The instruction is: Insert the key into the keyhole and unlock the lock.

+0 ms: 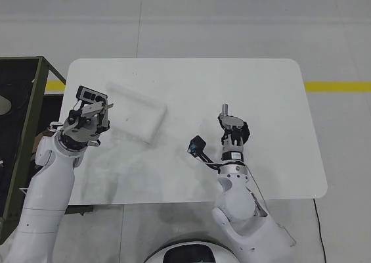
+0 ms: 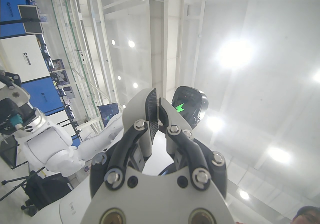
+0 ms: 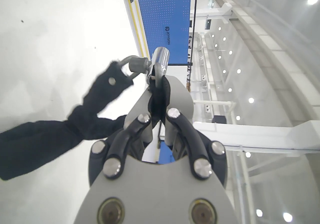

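Left gripper [image 2: 158,100] pinched shut on thin flat silver key [image 2: 158,113], above left side of white counter [image 1: 270,85]. Right gripper [image 3: 160,86] clamps silver cylindrical padlock [image 3: 160,58], black fabric strap [image 3: 100,100] dangling. Risk: key tilts in pads, misses keyhole; strap snags.

The shiny silver cylindrical metal lock [image 3: 160,59] carries a black fabric strap [image 3: 100,100]. The thin flat metal key [image 2: 158,112] is silvery, between black ribbed finger pads [image 2: 151,107]. The rounded tabletop [image 1: 238,85] is plain white.
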